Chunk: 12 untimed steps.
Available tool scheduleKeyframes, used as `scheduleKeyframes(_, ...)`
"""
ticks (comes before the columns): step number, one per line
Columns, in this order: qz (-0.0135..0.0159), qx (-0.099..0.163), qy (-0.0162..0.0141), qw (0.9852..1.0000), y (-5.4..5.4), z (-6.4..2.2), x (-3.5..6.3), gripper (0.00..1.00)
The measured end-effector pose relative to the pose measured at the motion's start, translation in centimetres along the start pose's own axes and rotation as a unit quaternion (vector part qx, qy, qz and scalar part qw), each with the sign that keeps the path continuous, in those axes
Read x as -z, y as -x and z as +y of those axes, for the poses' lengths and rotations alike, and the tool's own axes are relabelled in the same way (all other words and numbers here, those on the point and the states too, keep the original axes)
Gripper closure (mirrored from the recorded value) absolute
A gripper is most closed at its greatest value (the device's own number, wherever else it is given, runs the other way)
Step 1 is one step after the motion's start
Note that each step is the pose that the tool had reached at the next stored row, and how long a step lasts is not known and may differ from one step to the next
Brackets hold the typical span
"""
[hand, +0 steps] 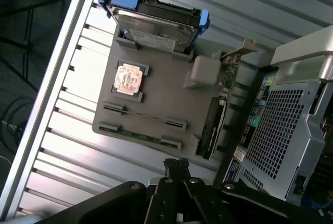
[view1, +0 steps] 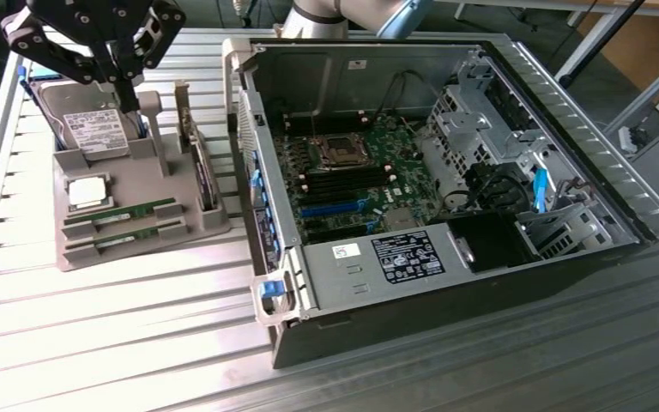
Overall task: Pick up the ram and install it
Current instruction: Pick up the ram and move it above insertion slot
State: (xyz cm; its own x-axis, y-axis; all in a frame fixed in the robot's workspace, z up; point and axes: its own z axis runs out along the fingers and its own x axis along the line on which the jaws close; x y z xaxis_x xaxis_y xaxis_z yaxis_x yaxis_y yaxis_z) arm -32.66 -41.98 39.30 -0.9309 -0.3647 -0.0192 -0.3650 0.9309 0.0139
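Exterior view: gripper hangs over the far end of a grey tray, fingers pinched together, nothing between them. Below it a hard drive leans in the tray. A square CPU sits mid-tray. The ram lies seated on edge in a slot at the tray's near end, a second stick just beside it in the next slot, both well apart from the claw. An expansion card stands along the tray edge nearest the open computer case. Tray and case rest on a slatted metal table. Wrist view: clenched fingertips of the gripper look down on the tray, with the ram seen edge-on.
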Motion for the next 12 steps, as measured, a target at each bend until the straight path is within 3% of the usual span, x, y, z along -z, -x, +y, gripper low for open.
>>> scheduleKeyframes(12,0.0024,0.040,-0.0040,0.9992,0.00,0.00,0.00,0.91)
